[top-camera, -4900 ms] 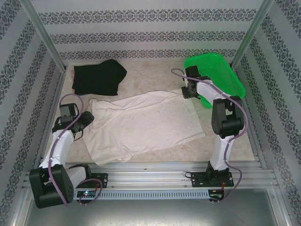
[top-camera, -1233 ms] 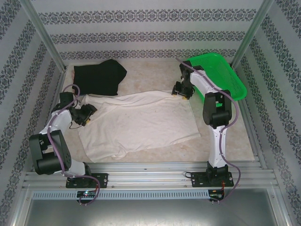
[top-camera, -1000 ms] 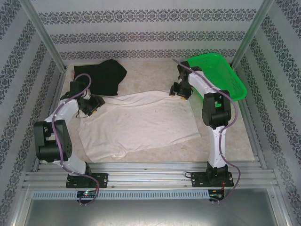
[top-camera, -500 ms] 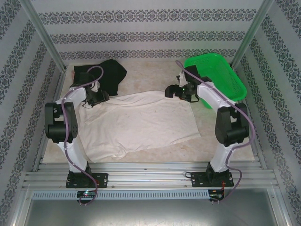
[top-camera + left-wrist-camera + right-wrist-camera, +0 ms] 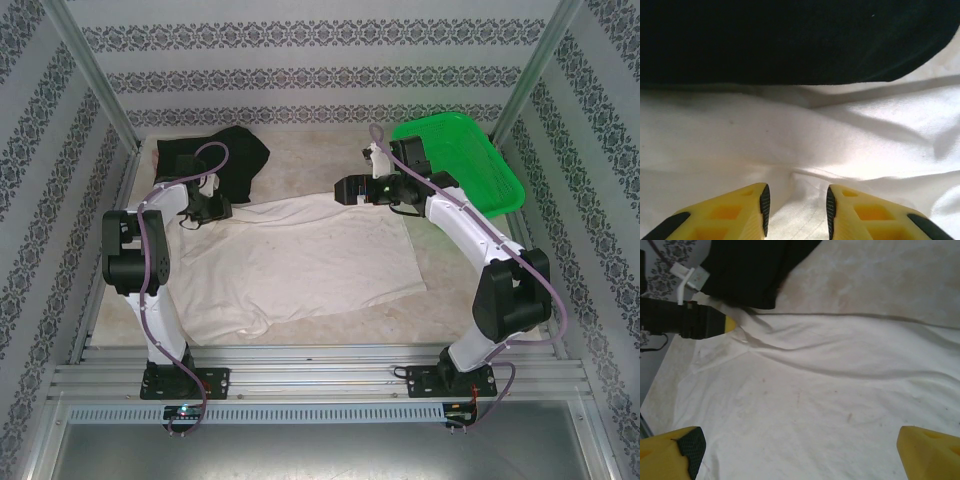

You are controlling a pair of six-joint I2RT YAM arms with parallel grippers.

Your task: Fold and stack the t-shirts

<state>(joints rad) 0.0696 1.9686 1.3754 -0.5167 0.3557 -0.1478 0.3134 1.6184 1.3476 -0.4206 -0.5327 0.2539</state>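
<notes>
**Two claws at the far edge of the cream-white t-shirt, getting ready to fold**

The cream-white t-shirt (image 5: 300, 262) lies spread out in the middle of the table (image 5: 320, 155). Its far left corner touches the black t-shirt (image 5: 215, 160), which lies folded flat at the back left. The left claw (image 5: 796, 200) is down on that corner. Its yellow fingers (image 5: 735, 215) are close together with a ridge of white cloth between them, but I cannot tell if they pinch it yet. The right claw (image 5: 800, 440) is wide open and holds nothing. It hangs over the far edge of the white shirt, near the green basket (image 5: 500, 165). I think the left claw should grab only white cloth, none of the black. The right claw should come down on the far right corner and close. Then both should lift and pull toward the near side together, so the fold comes out straight.
</notes>
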